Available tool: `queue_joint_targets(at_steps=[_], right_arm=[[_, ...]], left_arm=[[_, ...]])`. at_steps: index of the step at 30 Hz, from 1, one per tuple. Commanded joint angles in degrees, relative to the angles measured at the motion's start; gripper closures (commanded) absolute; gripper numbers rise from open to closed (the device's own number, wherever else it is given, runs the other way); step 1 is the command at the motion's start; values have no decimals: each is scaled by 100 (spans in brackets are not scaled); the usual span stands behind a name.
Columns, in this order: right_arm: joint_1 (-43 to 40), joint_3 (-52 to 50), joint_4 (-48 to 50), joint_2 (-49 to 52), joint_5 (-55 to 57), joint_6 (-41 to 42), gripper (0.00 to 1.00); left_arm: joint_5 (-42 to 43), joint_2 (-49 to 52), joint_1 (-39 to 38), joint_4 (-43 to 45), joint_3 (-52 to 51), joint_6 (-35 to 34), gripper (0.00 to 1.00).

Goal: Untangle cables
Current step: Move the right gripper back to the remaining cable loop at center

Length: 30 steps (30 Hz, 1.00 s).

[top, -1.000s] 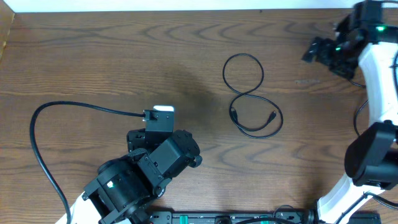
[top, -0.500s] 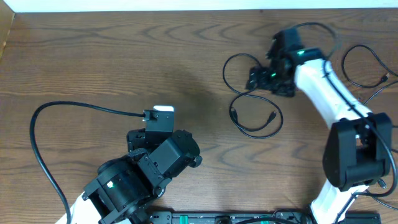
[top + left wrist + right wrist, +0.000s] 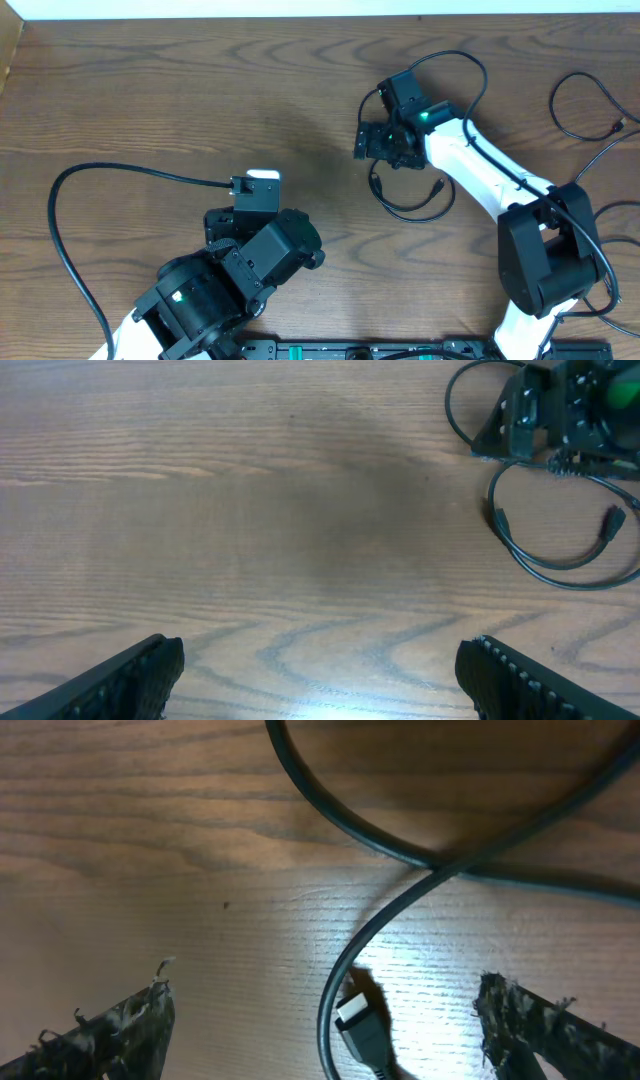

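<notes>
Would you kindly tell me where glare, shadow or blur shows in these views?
Overhead: sharp, faint shadow on the brown wooden table beside the thin black cable. Left wrist: dark shadow mid-table, glare at bottom. Right wrist: glare around the cable's plug; fingertips blurred.

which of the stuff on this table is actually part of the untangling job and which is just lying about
Part of the job:
- looped thin cable, under the open right end effector
- second thin cable, near the table's right edge

Just there:
- thick cable running to the left arm
- right arm's own cable
- wooden table
</notes>
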Motion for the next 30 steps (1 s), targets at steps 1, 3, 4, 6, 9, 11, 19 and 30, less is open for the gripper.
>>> queue_joint_targets(at_steps=[1, 3, 4, 6, 9, 11, 19, 30], right_arm=[[116, -39, 24, 15, 321, 356, 9], [151, -44, 4, 20, 382, 361, 11], [155, -44, 2, 22, 409, 372, 12], [179, -46, 4, 35, 448, 376, 12], [212, -55, 4, 92, 446, 494, 13], [249, -61, 9, 157, 463, 664, 15], [341, -61, 87, 428, 634, 977, 19], [350, -66, 275, 789, 890, 975, 73]], left_arm=[[-96, -37, 20, -11, 149, -109, 9], [-96, -37, 20, -11, 149, -109, 9], [-96, -37, 20, -13, 149, -109, 9], [-96, -37, 20, -13, 149, -109, 9], [-96, -37, 20, -13, 149, -109, 9], [-96, -37, 20, -13, 149, -109, 9], [-96, -37, 20, -11, 149, -109, 9], [-96, -37, 20, -13, 149, -109, 9]])
